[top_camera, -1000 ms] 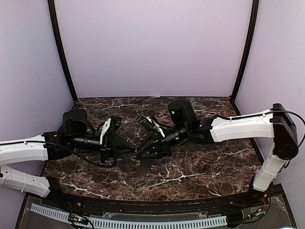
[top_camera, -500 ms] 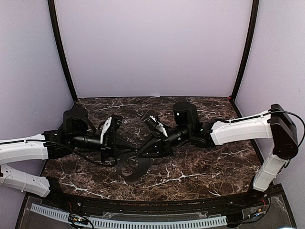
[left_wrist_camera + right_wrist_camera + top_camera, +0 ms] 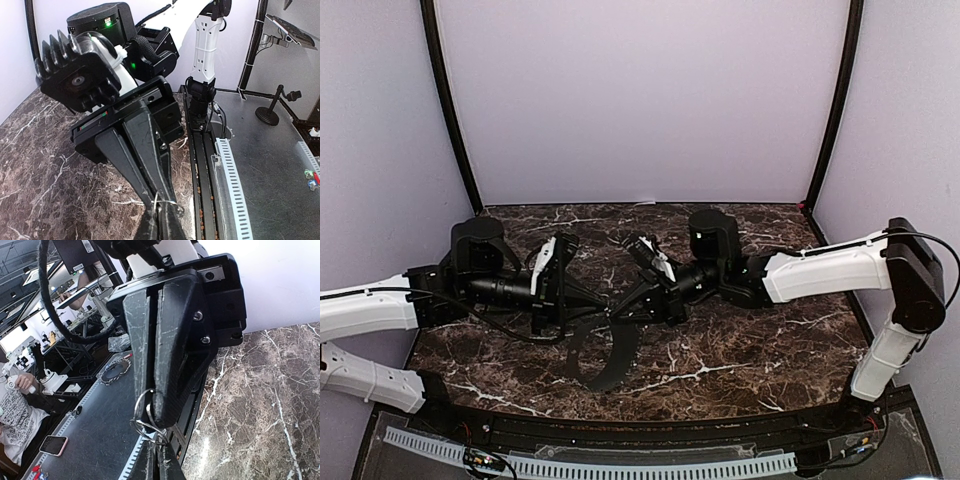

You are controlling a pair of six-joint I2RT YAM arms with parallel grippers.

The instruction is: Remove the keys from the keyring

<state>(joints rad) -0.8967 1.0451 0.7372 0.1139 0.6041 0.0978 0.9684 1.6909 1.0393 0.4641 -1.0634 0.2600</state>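
The keyring (image 3: 142,416) is a thin silver wire loop, pinched between both grippers above the middle of the marble table (image 3: 740,350). In the right wrist view my right gripper (image 3: 157,452) is shut at the bottom edge, with the loop coming out of its tips. The left gripper (image 3: 156,415) reaches down from above, shut on the same loop. In the left wrist view the left gripper (image 3: 161,215) is shut on the wire of the keyring (image 3: 167,202), tip to tip with the right gripper (image 3: 161,196). A small flat grey piece (image 3: 177,433) beside the loop may be a key; the keys are otherwise hidden.
Seen from above, the two grippers (image 3: 612,316) meet over the table's centre and cast a dark shadow (image 3: 610,365) toward the front. A perforated white rail (image 3: 590,465) and a black track run along the near edge. Purple walls close in the back and both sides.
The right gripper's jaws have closed on the keyring. The meeting point of the grippers has risen a little.
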